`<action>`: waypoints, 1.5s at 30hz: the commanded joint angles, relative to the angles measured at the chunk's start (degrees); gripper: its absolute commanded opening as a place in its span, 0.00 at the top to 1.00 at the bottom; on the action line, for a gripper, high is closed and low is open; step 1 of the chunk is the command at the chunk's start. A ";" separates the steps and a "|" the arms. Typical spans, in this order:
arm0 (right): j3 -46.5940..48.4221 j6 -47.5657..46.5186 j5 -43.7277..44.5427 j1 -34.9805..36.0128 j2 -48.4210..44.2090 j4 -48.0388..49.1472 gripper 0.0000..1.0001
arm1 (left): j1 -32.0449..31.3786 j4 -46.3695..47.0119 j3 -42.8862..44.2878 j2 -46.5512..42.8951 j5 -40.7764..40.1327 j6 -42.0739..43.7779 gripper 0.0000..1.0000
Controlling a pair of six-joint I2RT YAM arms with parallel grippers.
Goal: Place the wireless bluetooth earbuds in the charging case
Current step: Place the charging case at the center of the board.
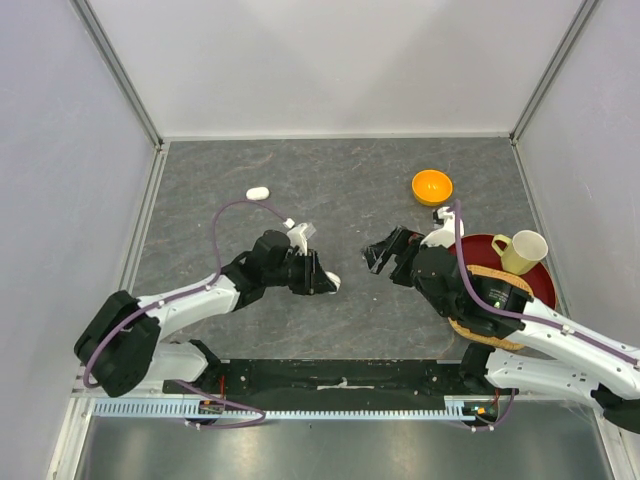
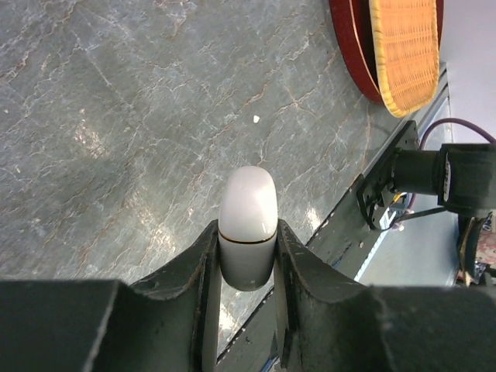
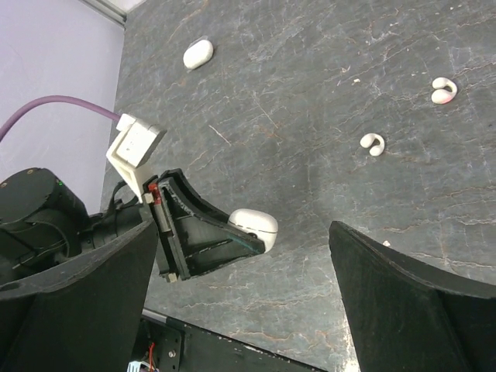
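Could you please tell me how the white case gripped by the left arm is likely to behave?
The case looks glossy and rounded, so it may slip between the jaws. It appears a rigid shell, unlikely to flex. Laid down, its pill shape might roll.

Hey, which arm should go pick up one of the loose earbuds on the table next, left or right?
Right, probably. The right gripper is open and empty, with two earbuds on the table in its wrist view. The left gripper is shut on the charging case.
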 commanded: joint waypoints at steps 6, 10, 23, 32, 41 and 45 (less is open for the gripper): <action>-0.60 -0.04 0.98 -0.13 -0.96 -1.15 0.02 | -0.01 9.23 1.86 7.68 0.09 -9.15 0.93; -0.42 -0.21 0.81 -0.22 -1.31 -1.33 0.02 | -0.01 10.47 3.26 11.55 0.17 -10.29 0.92; -0.69 0.58 1.07 -0.22 -2.63 -2.47 0.02 | -0.45 10.21 2.21 16.83 -2.81 -14.60 0.83; -0.25 0.32 1.07 -0.22 -1.58 -2.56 0.02 | -0.80 5.38 2.91 16.92 -5.28 -13.81 0.76; -0.42 0.14 1.33 -0.31 -1.05 -2.56 0.02 | -0.89 3.36 3.35 17.80 -5.71 -11.61 0.70; -0.69 0.05 1.42 -0.31 -1.14 -2.56 0.02 | -0.89 3.27 2.39 17.01 -6.24 -10.82 0.63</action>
